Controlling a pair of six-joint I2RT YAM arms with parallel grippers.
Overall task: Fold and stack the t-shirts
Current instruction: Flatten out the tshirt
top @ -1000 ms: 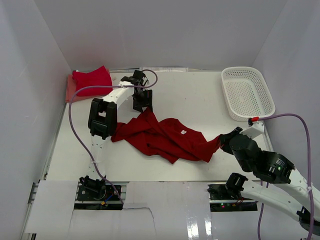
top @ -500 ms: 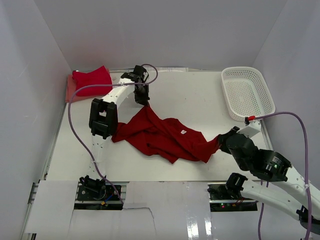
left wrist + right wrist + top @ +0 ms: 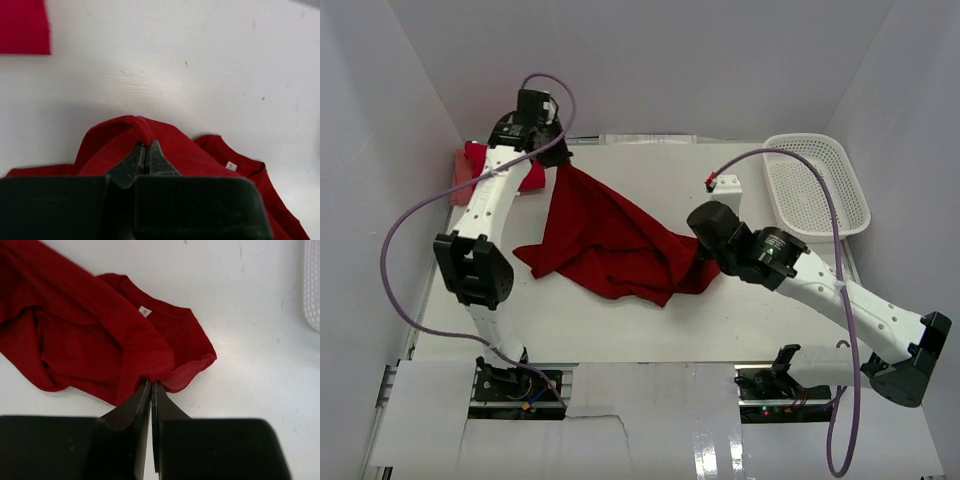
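Note:
A dark red t-shirt [image 3: 605, 240] hangs stretched between my two grippers above the white table. My left gripper [image 3: 558, 165] is raised at the back left, shut on one corner of the t-shirt [image 3: 165, 150]. My right gripper [image 3: 700, 252] is at the middle right, shut on the opposite edge of the t-shirt [image 3: 100, 345]. The shirt's lower folds rest on the table, and its collar label [image 3: 145, 311] shows. A folded red t-shirt [image 3: 480, 160] lies on a pink one at the far left corner, partly hidden behind the left arm; a corner of it [image 3: 22, 25] shows in the left wrist view.
A white mesh basket [image 3: 815, 185] stands at the back right of the table. White walls enclose the table on the left, back and right. The left arm's purple cable loops over the left side.
The left gripper closed on the shirt's corner and lifted it back and left. The right arm swung left and back with its edge, pulling the shirt up off the table.

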